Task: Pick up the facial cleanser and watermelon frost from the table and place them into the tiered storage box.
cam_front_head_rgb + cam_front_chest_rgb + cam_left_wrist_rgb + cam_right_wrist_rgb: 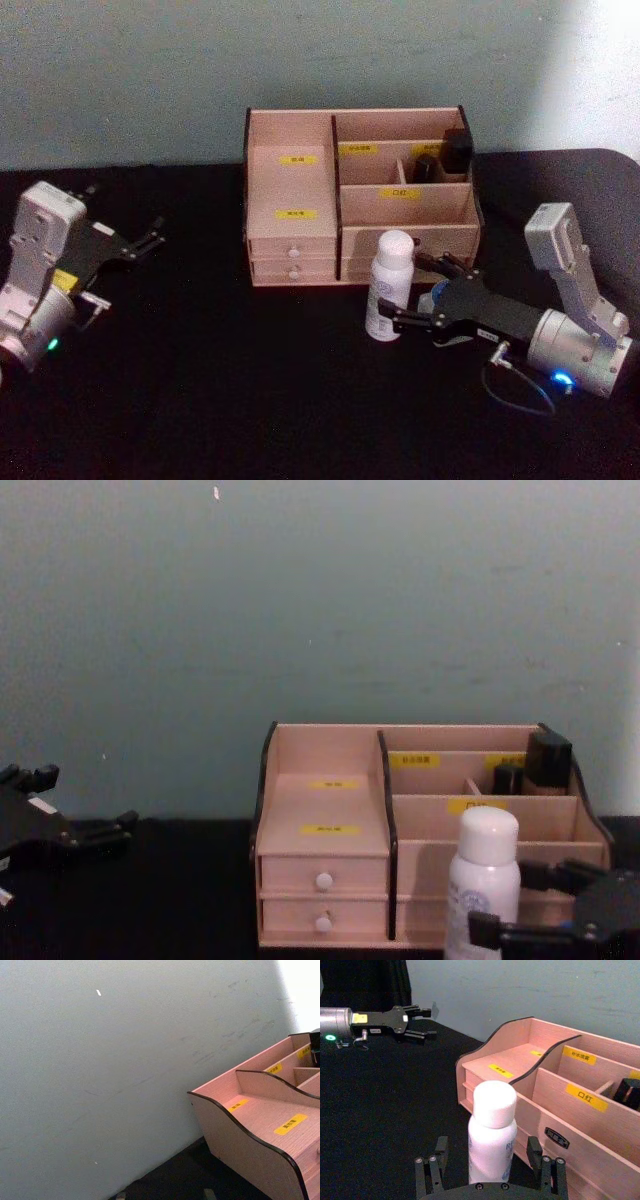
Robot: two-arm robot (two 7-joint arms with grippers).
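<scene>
The facial cleanser (390, 285), a tall white bottle with a rounded cap, stands upright on the black table just in front of the tiered storage box (290, 190). My right gripper (412, 292) is open around the bottle. In the right wrist view the bottle (491, 1135) stands between the two spread fingers (534, 1147) with a gap on each side. A small patch of blue lid, the watermelon frost (438, 297), peeks out between the right gripper's fingers and is mostly hidden. My left gripper (148, 238) hangs open over the table's left side, far from both items.
Two dark containers (456, 150) sit in the box's back right compartments. The left stepped shelves with yellow labels (290, 1123) hold nothing. Two white-knobbed drawers (323, 881) face me. A grey-green wall stands close behind the box.
</scene>
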